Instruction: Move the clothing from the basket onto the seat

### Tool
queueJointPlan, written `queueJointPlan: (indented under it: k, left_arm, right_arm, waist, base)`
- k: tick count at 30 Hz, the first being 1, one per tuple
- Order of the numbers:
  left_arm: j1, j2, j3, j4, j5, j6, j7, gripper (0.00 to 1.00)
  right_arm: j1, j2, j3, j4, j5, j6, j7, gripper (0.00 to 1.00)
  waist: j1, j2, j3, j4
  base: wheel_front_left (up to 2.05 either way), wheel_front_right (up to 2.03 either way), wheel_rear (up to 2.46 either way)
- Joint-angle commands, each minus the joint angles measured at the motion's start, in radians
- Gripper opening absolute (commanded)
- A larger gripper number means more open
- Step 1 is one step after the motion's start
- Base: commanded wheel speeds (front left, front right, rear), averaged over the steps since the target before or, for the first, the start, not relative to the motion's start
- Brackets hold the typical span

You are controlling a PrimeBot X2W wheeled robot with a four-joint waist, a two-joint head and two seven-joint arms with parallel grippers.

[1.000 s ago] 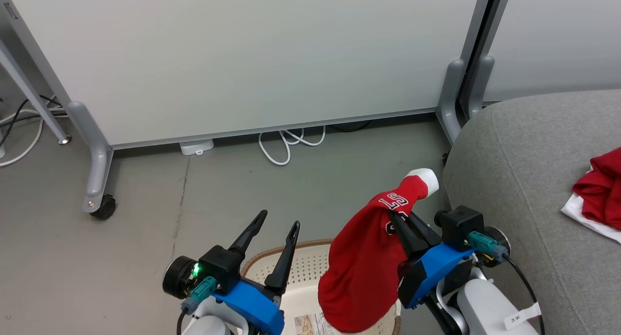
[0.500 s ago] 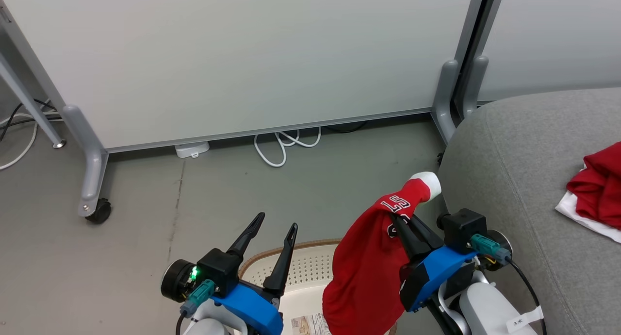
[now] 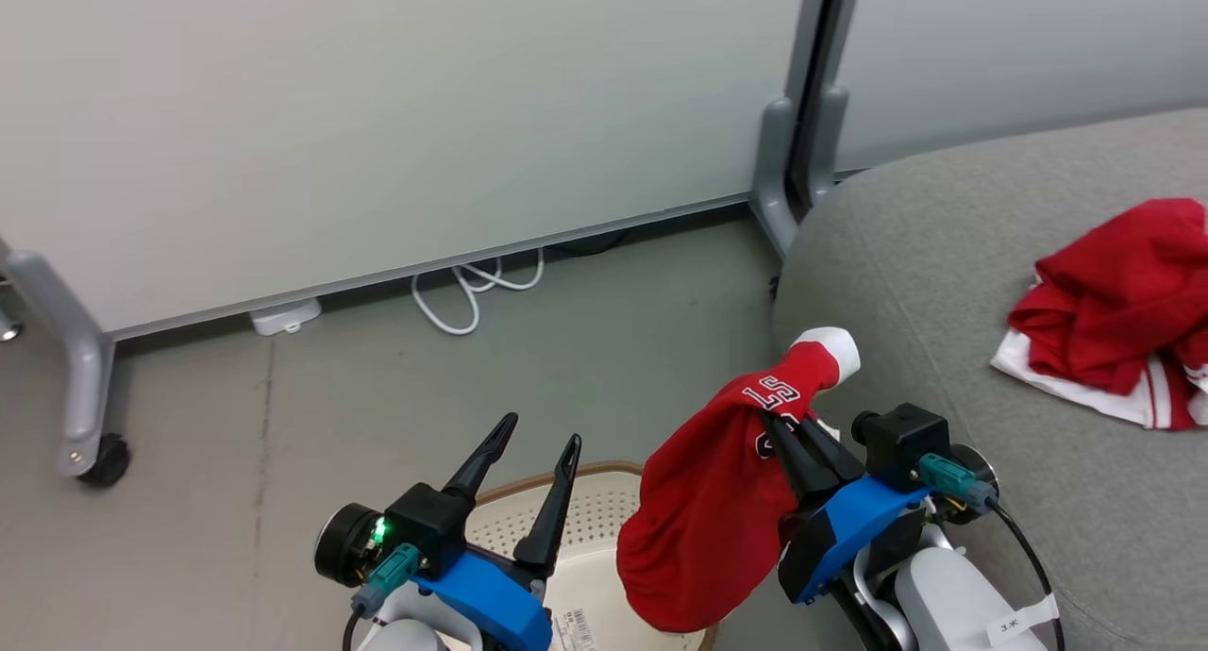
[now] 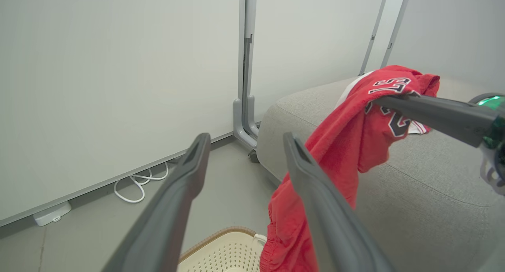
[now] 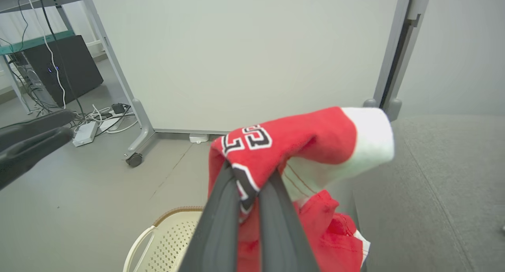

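Note:
My right gripper (image 3: 769,420) is shut on a red jersey (image 3: 717,500) with white trim and black-and-white lettering. The jersey hangs from the fingers above the right side of the cream perforated basket (image 3: 585,509), next to the grey seat (image 3: 944,255). In the right wrist view the fingers (image 5: 221,209) pinch a fold of the jersey (image 5: 300,138) over the basket (image 5: 165,240). A second red garment (image 3: 1104,321) lies crumpled on the seat. My left gripper (image 3: 543,429) stands open and empty above the basket's left part, fingers (image 4: 185,177) wide apart.
White partition panels stand behind on grey feet, one with a caster (image 3: 94,453). A white cable loop (image 3: 472,292) and a small white adapter (image 3: 283,316) lie on the grey floor under the panel. A dark box (image 5: 67,67) and cables sit far left.
The head camera has turned right, so the seat and the second garment show more fully. Both grippers and the hanging jersey keep their places relative to me.

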Motion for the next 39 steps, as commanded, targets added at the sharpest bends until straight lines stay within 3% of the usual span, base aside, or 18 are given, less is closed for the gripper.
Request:
queueJointPlan:
  k: [1,11,26,39]
  left_arm:
    - [-0.002,0.002,0.004,-0.006,0.0,-0.002,-0.004,1.0]
    - [0.004,0.002,0.001,-0.007,-0.003,-0.002,-0.004,1.0]
    - [0.009,-0.004,0.002,-0.006,-0.005,-0.002,-0.004,1.0]
    - [0.009,-0.006,0.001,-0.005,0.0,-0.002,-0.004,1.0]
  right_arm:
    - [0.006,0.0,0.001,-0.006,-0.005,0.0,0.0,0.0]
    - [0.01,-0.001,0.004,-0.005,-0.007,0.0,0.002,0.0]
    - [0.015,-0.008,0.002,-0.011,-0.002,0.0,0.006,0.0]
    - [0.035,-0.012,-0.006,-0.023,0.0,0.0,0.009,0.0]
  waist:
    - [0.0,0.0,0.002,-0.044]
    - [0.0,0.0,-0.001,-0.178]
    - [0.0,0.0,-0.005,-0.316]
    - [0.0,0.0,-0.002,-0.349]
  base:
    - [0.0,0.0,0.0]
    - [0.0,0.0,0.0]
    - [0.0,0.0,0.0]
    - [0.0,0.0,0.0]
